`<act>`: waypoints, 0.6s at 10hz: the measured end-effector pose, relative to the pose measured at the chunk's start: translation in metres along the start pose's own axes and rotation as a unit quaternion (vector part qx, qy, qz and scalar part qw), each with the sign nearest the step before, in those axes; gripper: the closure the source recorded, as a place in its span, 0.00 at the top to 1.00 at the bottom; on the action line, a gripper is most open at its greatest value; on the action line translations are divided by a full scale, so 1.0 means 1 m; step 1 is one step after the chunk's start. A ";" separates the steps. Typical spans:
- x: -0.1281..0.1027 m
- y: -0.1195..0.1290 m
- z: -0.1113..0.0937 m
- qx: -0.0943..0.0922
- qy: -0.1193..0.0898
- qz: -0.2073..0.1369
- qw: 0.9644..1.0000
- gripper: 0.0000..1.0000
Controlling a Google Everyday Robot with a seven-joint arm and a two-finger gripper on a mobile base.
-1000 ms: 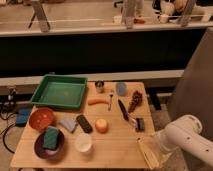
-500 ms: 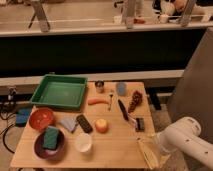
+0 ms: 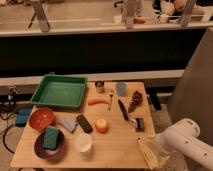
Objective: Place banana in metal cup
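The pale yellow banana [image 3: 147, 152] lies at the table's front right corner. The small shiny metal cup [image 3: 99, 86] stands upright at the back of the table, just right of the green tray [image 3: 37, 95] and left of the light blue cup [image 3: 121, 88]. My gripper [image 3: 153, 146] is at the end of the white arm [image 3: 184, 142], low over the front right corner, right at the banana. I cannot see whether it touches the banana.
Between banana and metal cup lie an orange carrot piece [image 3: 97, 101], a fork [image 3: 110, 103], a black knife [image 3: 123, 110], dark red grapes [image 3: 135, 101], a small black object [image 3: 140, 124] and an orange fruit [image 3: 101, 125]. A white cup [image 3: 83, 142], purple bowl [image 3: 39, 148] and red bowl [image 3: 41, 118] stand front left.
The white arm has shifted slightly lower at the front right corner. The objects on the table have not moved.
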 end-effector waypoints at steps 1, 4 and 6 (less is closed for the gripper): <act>-0.005 -0.001 0.000 -0.006 -0.009 -0.023 1.000 0.80; -0.038 -0.005 0.004 -0.024 -0.040 -0.198 0.979 0.80; -0.055 -0.004 0.005 -0.015 -0.066 -0.315 0.947 0.80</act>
